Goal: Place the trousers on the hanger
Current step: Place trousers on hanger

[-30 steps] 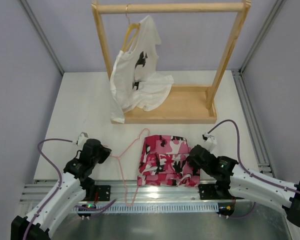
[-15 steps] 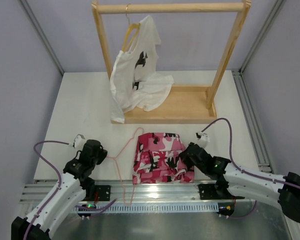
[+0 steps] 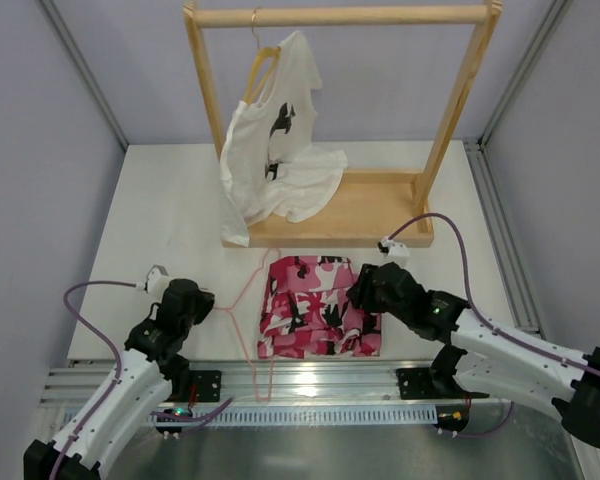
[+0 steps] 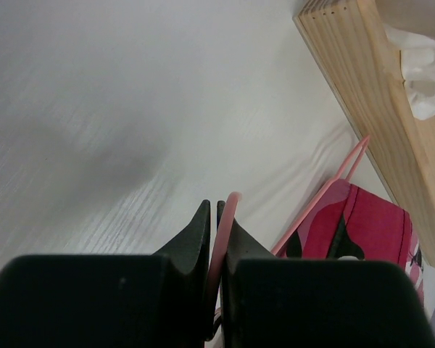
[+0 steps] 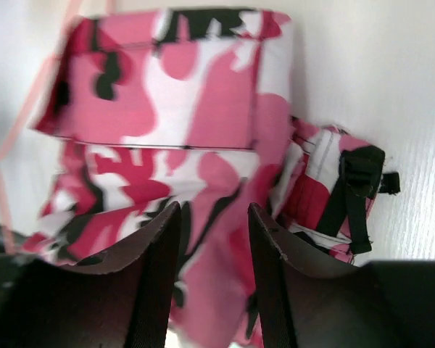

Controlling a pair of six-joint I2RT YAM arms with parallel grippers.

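the trousers [image 3: 318, 305] have slid left, up against the hanger [image 3: 242, 308] on the table [image 3: 160, 220]. right gripper [image 5: 214, 217] now spread above them; left gripper [image 4: 216, 217] pinches the hanger. soft, floppy cloth: grab a folded edge.

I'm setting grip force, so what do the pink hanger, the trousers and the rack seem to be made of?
The hanger: thin bent wire, probably metal under a smooth pink coating; the core can't be seen. The trousers: soft matte cloth with a printed camouflage pattern; it folds and creases. The rack: light unpainted wood, with visible grain.
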